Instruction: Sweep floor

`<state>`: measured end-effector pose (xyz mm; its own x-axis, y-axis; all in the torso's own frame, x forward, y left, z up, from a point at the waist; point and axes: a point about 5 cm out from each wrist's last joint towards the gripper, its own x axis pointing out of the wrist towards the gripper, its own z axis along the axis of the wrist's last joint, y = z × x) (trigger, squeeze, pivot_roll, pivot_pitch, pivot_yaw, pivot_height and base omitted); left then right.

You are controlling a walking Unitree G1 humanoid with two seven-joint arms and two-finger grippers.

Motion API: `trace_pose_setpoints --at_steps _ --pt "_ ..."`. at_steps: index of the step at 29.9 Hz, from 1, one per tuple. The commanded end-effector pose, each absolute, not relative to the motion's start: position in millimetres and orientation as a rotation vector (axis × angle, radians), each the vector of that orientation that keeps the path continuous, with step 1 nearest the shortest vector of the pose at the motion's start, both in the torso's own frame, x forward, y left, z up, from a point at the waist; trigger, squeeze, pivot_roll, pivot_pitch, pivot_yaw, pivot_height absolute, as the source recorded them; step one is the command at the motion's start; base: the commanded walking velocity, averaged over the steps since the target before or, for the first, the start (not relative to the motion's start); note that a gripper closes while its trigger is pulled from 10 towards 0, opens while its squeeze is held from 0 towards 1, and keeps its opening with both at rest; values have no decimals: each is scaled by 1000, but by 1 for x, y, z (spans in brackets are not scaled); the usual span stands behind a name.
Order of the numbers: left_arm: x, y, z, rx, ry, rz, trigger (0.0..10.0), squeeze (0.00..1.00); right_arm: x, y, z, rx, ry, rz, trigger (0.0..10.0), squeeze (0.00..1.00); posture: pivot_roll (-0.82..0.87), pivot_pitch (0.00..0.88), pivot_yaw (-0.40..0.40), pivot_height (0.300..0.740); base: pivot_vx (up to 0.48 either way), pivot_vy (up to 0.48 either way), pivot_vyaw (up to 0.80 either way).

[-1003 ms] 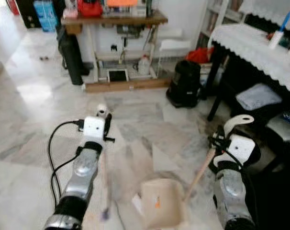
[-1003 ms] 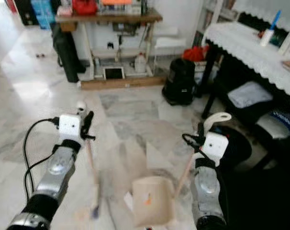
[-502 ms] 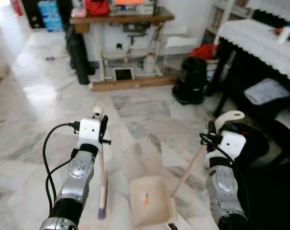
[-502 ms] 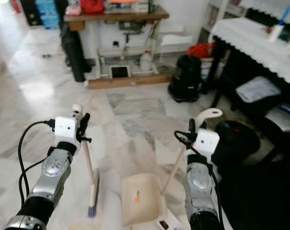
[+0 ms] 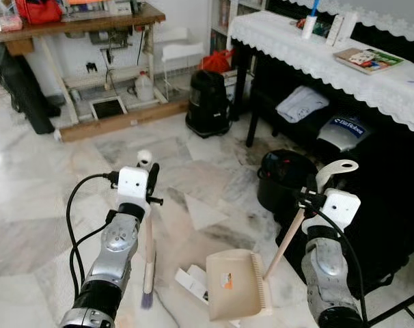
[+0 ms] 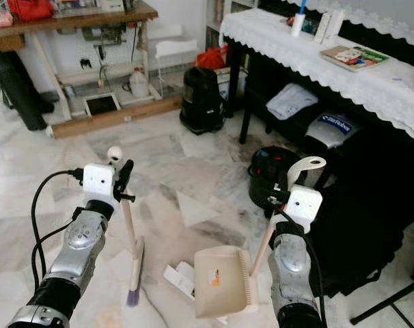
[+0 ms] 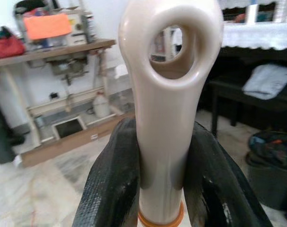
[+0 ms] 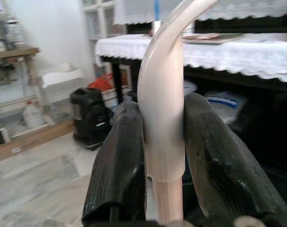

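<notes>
Left gripper (image 5: 147,179) clamps the broom (image 5: 148,266); right gripper (image 5: 315,197) clamps the dustpan (image 5: 236,285). Paper scrap (image 5: 192,280) lies between them (nearer the dustpan).

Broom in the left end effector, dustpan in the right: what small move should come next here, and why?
Probably a short stroke of the broom toward the dustpan. The left end effector clamps the broom handle and the right end effector clamps the dustpan handle. White paper scraps lie on the floor between bristles and pan, right by the pan's edge.
</notes>
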<state>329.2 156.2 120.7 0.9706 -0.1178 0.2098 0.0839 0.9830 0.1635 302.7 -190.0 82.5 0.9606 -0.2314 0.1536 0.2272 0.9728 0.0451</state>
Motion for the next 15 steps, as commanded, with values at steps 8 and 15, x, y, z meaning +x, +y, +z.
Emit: trace_pose_setpoints --at_steps 8,15 --pt "331 158 128 180 -243 -100 10000 0 307 -184 93 40 -214 -216 10000 0 107 0 -22 740 344 0 0" --pt "331 159 127 180 -239 -97 10000 0 306 -187 92 39 -207 -223 10000 0 105 0 -23 740 352 0 -454"
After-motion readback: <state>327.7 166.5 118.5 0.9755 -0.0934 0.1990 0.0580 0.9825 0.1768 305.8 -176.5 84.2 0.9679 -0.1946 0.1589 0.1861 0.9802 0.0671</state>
